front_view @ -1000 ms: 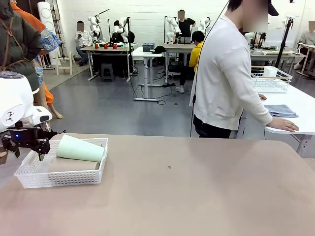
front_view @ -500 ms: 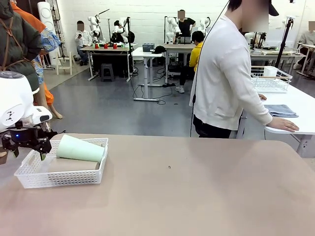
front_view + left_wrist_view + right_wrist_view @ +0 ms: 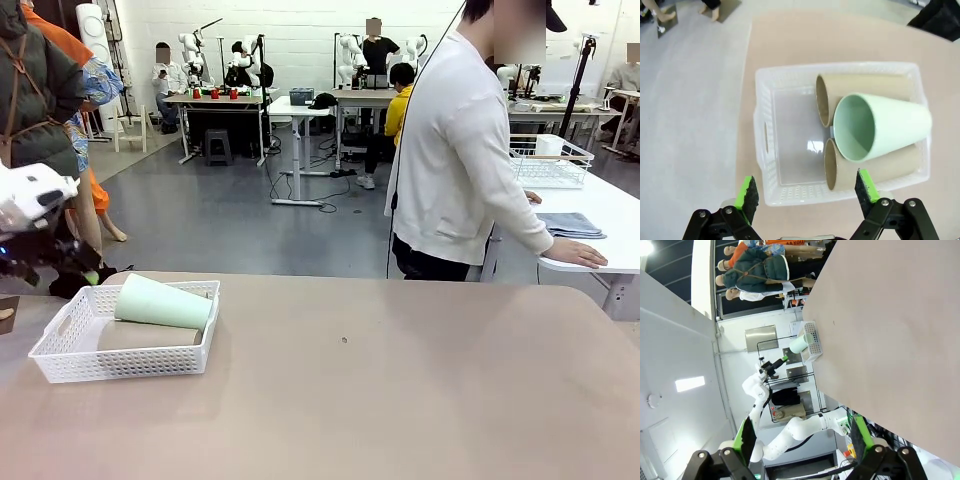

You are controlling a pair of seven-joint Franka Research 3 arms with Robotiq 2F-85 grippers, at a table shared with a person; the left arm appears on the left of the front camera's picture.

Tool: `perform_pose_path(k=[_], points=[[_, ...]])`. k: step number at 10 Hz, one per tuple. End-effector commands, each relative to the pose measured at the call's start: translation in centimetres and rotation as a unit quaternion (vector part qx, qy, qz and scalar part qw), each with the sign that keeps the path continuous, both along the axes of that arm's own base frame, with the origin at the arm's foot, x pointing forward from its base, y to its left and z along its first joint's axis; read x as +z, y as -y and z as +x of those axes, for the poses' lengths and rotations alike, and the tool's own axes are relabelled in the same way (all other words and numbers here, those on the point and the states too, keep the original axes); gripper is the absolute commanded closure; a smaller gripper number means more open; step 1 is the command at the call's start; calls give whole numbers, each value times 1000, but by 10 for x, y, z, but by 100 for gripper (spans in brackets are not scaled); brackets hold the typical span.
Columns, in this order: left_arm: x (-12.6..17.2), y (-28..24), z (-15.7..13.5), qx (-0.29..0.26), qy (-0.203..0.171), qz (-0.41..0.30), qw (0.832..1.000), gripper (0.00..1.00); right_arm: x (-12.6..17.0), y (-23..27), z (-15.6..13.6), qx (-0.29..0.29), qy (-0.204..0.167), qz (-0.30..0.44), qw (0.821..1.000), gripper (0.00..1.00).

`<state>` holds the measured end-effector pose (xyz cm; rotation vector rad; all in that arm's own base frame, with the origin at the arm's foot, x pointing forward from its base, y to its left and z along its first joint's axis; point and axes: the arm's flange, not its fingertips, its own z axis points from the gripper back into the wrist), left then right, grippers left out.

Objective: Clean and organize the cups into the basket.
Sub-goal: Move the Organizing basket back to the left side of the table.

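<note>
Cups (image 3: 160,305) lie lengthwise in basket (image 3: 60,362), mouths left. Left fingers (image 3: 808,192) apart, empty, risen since earlier. Right fingers (image 3: 802,437) apart.

A person in a white sweater (image 3: 455,160) stands at the far side of the tan table (image 3: 400,400), beside a white side table (image 3: 610,215) bearing a folded grey cloth (image 3: 570,224) and a wire basket (image 3: 550,162).
</note>
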<state>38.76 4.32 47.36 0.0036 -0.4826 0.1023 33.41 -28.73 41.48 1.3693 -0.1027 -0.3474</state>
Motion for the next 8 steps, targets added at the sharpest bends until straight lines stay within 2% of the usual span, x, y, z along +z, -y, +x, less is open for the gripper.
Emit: perform_pose_path(k=[1, 3, 4, 8], points=[[-25, 4, -68, 15, 4, 28, 999, 0, 1, -4, -3, 2, 3, 0, 1000, 0], [-21, 24, -75, 9, -9, 47, 999, 0, 1, -4, -3, 2, 3, 0, 1000, 0], [27, -1, -17, 6, 13, 14, 1000, 0, 1, -4, -3, 2, 3, 0, 1000, 0], [27, -1, -17, 6, 13, 14, 1000, 0, 1, -4, -3, 2, 3, 0, 1000, 0]])
